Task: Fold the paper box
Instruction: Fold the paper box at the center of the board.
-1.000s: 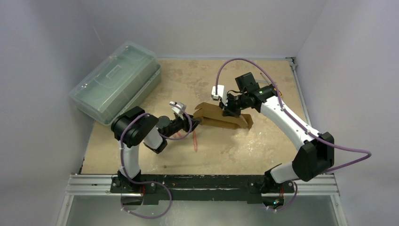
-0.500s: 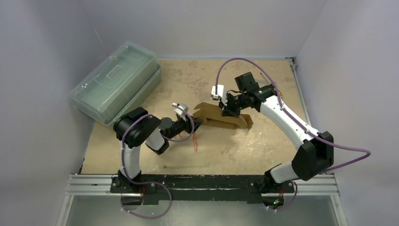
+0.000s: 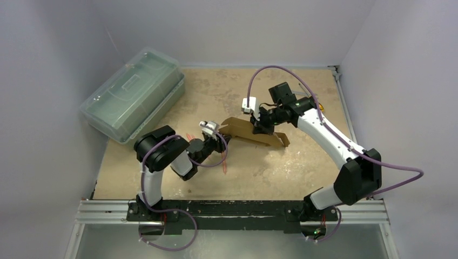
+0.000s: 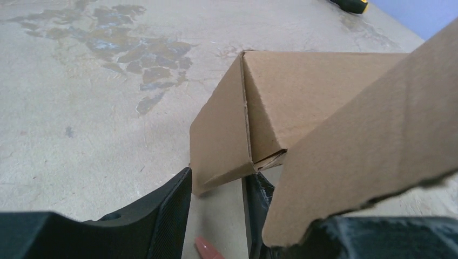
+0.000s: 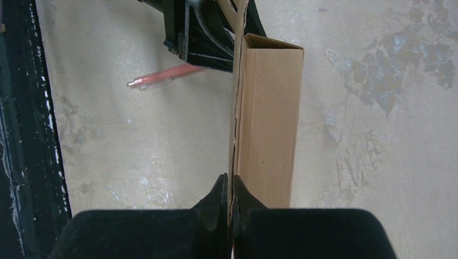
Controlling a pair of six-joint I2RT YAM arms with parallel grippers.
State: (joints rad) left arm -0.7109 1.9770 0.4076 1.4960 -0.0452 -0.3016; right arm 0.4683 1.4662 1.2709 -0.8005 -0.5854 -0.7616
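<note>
Paper box (image 3: 246, 129), clamped in the right gripper (image 5: 231, 183), still has the left gripper (image 4: 216, 186) close by, jaws parted round its corner, ready to fold.

We log the paper box (image 3: 254, 135) at mid table (image 3: 216, 86); plastic case (image 3: 132, 94) back left, well apart; pen (image 5: 164, 75) just before the box's left end.

We've got the box (image 3: 240, 129) in matt brown cardboard, cut edges rough and fibrous. The table (image 3: 302, 162) looks dull, worn and blotchy; the case (image 3: 132, 93) is translucent green plastic, faintly glossy.
</note>
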